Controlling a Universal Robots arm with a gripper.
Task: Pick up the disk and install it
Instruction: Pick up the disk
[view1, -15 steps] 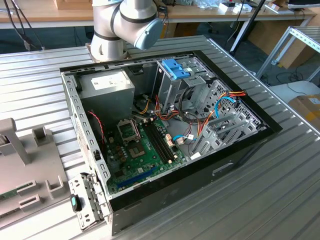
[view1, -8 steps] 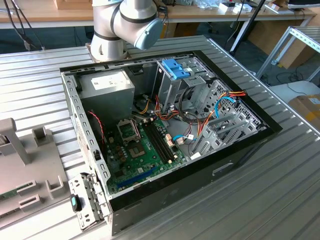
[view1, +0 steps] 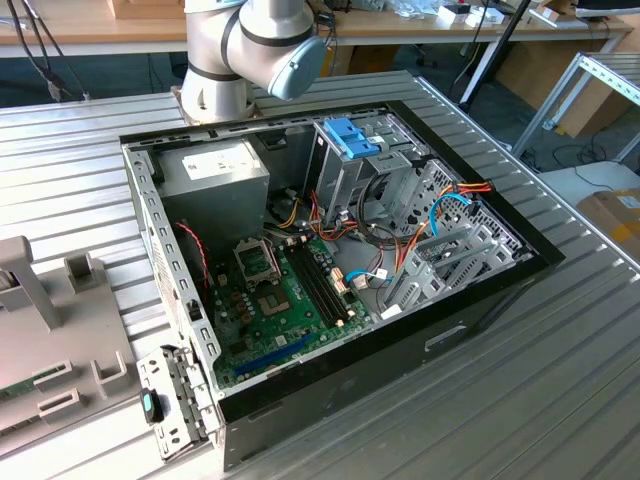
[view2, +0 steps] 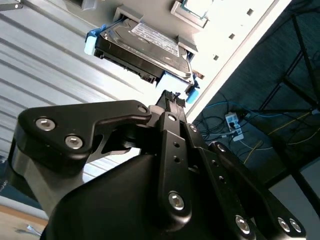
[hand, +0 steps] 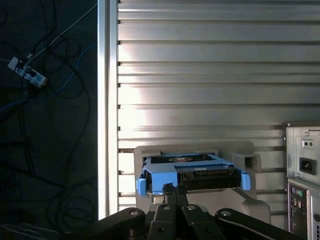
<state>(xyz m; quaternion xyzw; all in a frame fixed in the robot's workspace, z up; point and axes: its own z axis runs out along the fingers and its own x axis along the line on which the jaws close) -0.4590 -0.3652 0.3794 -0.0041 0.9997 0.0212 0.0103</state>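
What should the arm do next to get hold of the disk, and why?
Probably open the jaws. The gripper points at the blue front of the disk, which lies in its grey holder on the table, but its jaws look shut together, so it cannot yet take the disk.

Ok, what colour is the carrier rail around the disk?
Light blue rail framing the disk, clearest in first wrist view.

The disk (view2: 145, 47) is showing grey metal framed in light-blue plastic. The gripper (view2: 172, 99) is looking matt black, while the ribbed metal table (hand: 200, 75) is gleaming.
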